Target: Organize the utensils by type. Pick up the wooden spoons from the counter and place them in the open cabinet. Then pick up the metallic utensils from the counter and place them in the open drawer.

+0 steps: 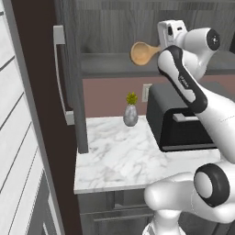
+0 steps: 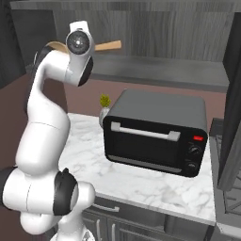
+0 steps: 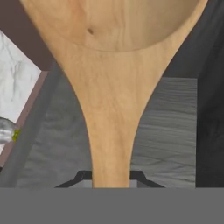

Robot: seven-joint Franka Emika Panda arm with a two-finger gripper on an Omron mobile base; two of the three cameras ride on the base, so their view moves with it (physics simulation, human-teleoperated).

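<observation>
One large wooden spoon (image 1: 143, 53) sits clamped by its handle in the gripper (image 3: 111, 175), jaws nearly closed around it, at upper centre of the left base view, raised in front of the open cabinet (image 1: 110, 27), higher than its shelf (image 1: 108, 64) and the marble counter (image 1: 119, 158).

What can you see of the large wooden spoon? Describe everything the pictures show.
The large wooden spoon is light tan with visible grain, a round shallow bowl and a long handle that narrows from it. The gripper is shut on its handle, holding it roughly level in front of the open cabinet, above its grey shelf, touching nothing else.
</observation>
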